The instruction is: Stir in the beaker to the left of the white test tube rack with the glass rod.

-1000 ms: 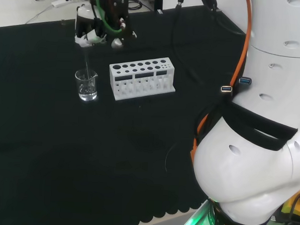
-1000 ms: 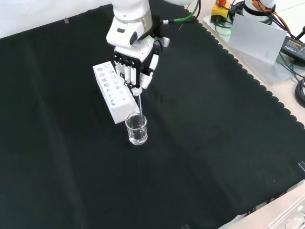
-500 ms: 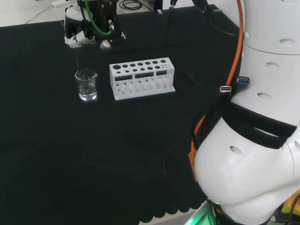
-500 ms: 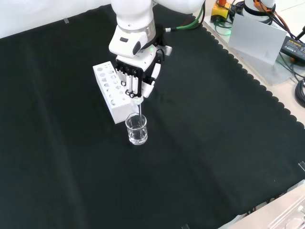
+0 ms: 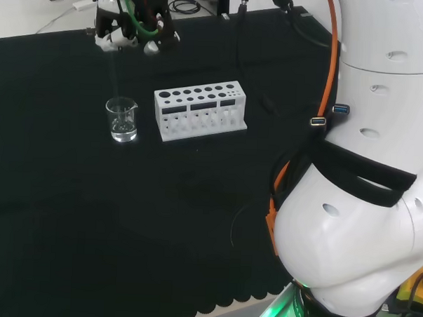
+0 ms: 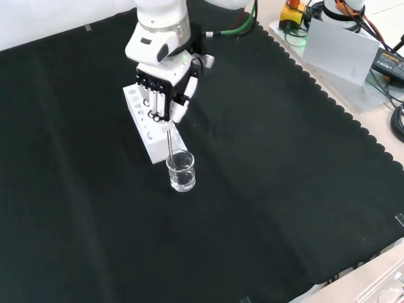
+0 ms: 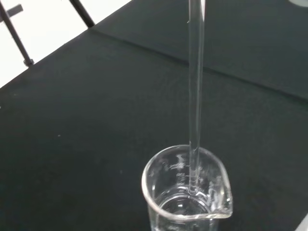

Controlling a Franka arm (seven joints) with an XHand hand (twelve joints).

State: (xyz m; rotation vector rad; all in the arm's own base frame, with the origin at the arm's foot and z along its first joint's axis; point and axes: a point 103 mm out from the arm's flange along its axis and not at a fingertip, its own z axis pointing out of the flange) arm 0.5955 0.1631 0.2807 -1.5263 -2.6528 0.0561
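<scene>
Your hand has its fingers curled, pinching the glass rod upright, its lower end inside the beaker beside the white rack.

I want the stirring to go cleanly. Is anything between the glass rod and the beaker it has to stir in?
Nothing visible. The hand holds the glass rod upright over the beaker, its tip already inside the open mouth. The white test tube rack stands beside the beaker, clear of the rod.

A small clear beaker stands upright just beside the white test tube rack's near end in the front view. The thin glass rod hangs upright, its tip just inside the beaker's rim.
</scene>
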